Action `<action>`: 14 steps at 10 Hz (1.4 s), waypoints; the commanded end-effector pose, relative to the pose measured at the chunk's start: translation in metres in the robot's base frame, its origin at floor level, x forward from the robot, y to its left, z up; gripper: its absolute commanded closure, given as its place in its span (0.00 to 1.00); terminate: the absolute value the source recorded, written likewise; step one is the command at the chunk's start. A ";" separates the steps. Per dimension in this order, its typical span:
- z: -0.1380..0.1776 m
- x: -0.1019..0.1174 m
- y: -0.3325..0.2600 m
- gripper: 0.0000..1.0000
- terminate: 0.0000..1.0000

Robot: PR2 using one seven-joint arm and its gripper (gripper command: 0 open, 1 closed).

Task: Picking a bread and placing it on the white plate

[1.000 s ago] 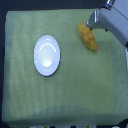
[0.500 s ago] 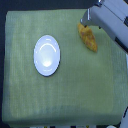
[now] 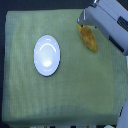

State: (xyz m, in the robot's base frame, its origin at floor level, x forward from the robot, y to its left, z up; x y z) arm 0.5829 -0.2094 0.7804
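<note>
The desk [image 3: 30,110] under its green cloth [image 3: 70,95] looked the same as a second before, and the white plate [image 3: 47,55] sat bare at centre-left. The arm [image 3: 107,22] had clearly shifted left at the exterior view's upper right. The gripper [image 3: 83,21] hung at the bread's [image 3: 89,38] upper end; parted or clenched, I could not tell. The bread lay on the cloth, well apart from the plate, so the pick looked not yet made.

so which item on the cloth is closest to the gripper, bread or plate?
The bread: it lies right at the gripper, at the exterior view's upper right. The white plate sits well apart, left of centre on the green cloth.
</note>
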 end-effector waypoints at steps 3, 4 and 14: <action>-0.046 -0.008 0.022 0.00 0.00; -0.050 -0.008 0.023 0.00 0.00; -0.069 -0.019 0.011 0.00 0.00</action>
State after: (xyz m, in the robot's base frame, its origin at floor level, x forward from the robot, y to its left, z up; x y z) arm 0.5678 -0.1920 0.7186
